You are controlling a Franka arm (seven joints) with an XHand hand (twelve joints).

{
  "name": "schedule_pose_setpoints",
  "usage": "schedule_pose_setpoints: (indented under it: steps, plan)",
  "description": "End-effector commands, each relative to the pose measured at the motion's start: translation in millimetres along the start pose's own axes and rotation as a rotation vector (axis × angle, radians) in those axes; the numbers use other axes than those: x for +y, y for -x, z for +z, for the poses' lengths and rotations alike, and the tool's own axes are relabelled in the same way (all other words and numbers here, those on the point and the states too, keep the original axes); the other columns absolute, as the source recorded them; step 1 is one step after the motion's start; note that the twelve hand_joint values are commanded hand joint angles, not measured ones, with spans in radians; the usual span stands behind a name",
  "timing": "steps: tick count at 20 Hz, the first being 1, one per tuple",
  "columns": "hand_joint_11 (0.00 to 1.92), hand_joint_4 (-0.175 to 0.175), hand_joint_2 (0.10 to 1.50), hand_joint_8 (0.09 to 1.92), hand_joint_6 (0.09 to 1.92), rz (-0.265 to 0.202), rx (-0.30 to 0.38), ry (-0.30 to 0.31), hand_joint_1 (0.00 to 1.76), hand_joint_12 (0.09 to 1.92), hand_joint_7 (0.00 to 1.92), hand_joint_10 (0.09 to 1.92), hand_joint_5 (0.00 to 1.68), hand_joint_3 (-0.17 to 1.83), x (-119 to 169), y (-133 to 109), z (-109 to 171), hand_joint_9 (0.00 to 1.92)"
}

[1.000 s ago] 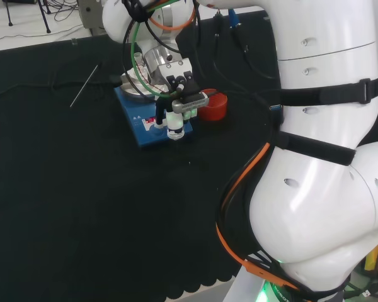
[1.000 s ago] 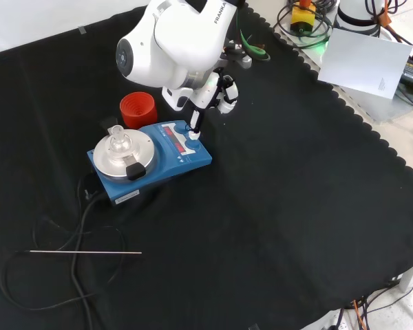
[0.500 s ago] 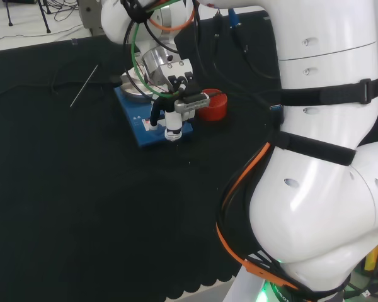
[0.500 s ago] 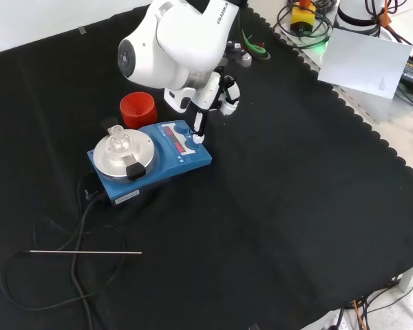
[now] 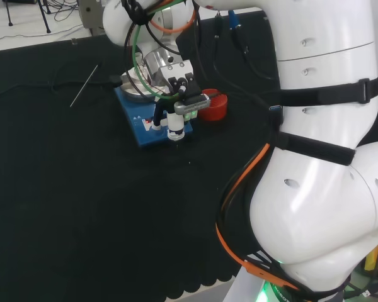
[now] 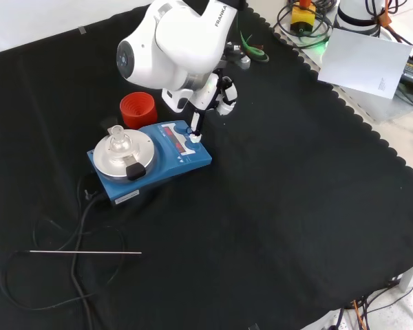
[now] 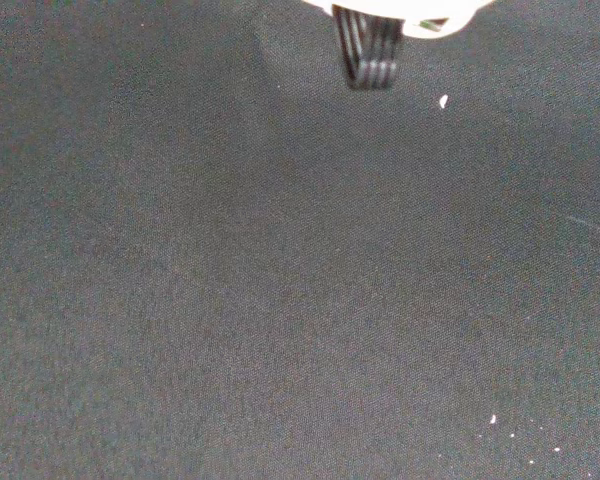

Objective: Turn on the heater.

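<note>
The heater (image 6: 173, 163) is a blue box with a round silver plate (image 6: 139, 152) on top and a front panel with red marks. A small clear glass flask (image 6: 117, 142) stands on the plate. My hand (image 6: 220, 93) hangs over the panel end of the heater. One straight dark finger (image 6: 194, 124) points down and its tip meets the panel at a small knob. The other fingers are drawn back above it. In the head view the hand (image 5: 179, 104) stands over the heater's (image 5: 140, 130) near right corner. The wrist view looks at black cloth (image 7: 280, 300).
A red ribbed ring (image 6: 138, 108) stands just behind the heater. The heater's black cable (image 6: 79, 220) runs off in loops over the cloth, beside a thin metal rod (image 6: 86, 253). The arm's big white link (image 6: 168, 45) hangs above the heater.
The pointing finger has shifted a little along the heater's panel and back again. The heater, flask and ring have not moved.
</note>
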State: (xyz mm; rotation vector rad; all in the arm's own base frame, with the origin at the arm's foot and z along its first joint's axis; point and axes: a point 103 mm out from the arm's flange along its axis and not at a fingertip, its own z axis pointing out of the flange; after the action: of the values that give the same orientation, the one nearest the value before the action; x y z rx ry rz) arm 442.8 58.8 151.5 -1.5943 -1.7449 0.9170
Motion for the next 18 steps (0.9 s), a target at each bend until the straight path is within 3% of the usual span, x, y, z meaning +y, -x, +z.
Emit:
schedule_pose_setpoints:
  steps: [1,18]
  plan:
    - [1.92,-0.004,0.68,1.61,0.09,0.027,0.003,0.000,1.42,1.56,1.77,1.43,0.28,1.02,2.2,-2.0,1.5,1.92]
    - [1.92,-0.005,0.68,1.60,0.09,0.009,0.022,-0.006,1.42,1.55,1.77,1.43,0.28,1.02,0.2,6.9,4.1,1.92]
